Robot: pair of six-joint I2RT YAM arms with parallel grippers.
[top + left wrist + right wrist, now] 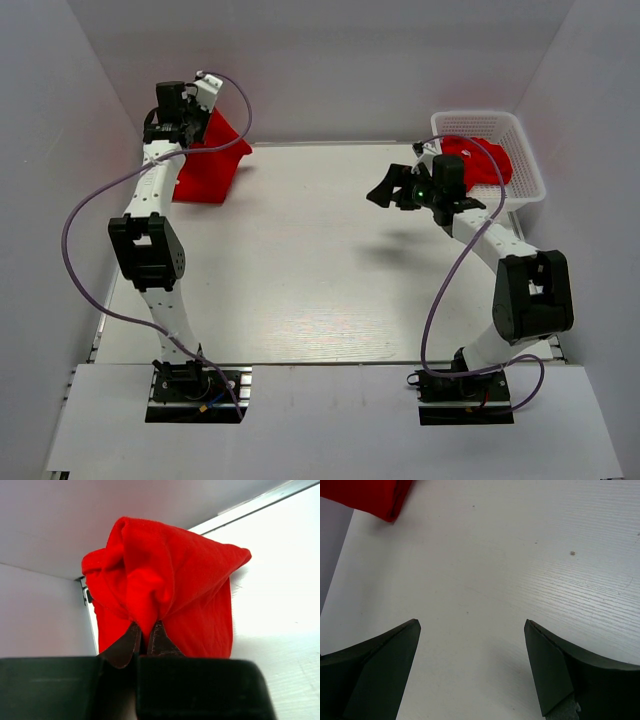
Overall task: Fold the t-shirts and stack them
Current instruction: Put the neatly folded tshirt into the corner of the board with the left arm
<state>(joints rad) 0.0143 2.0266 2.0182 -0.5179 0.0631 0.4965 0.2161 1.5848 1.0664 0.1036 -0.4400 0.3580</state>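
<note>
A bright red t-shirt [212, 160] hangs bunched at the table's far left corner, its lower part resting on the table. My left gripper [197, 112] is shut on its top; in the left wrist view the cloth [165, 580] is pinched between the fingers [146, 635]. More red t-shirt cloth [478, 160] lies in the white mesh basket [525, 170] at the far right. My right gripper [385, 192] hovers open and empty over the bare table left of the basket. In the right wrist view [472, 625] a red shirt edge [375, 497] shows at top left.
White walls enclose the table on the left, back and right. Purple cables loop from both arms. The white wood-grain tabletop [320, 270] stretches between the arms.
</note>
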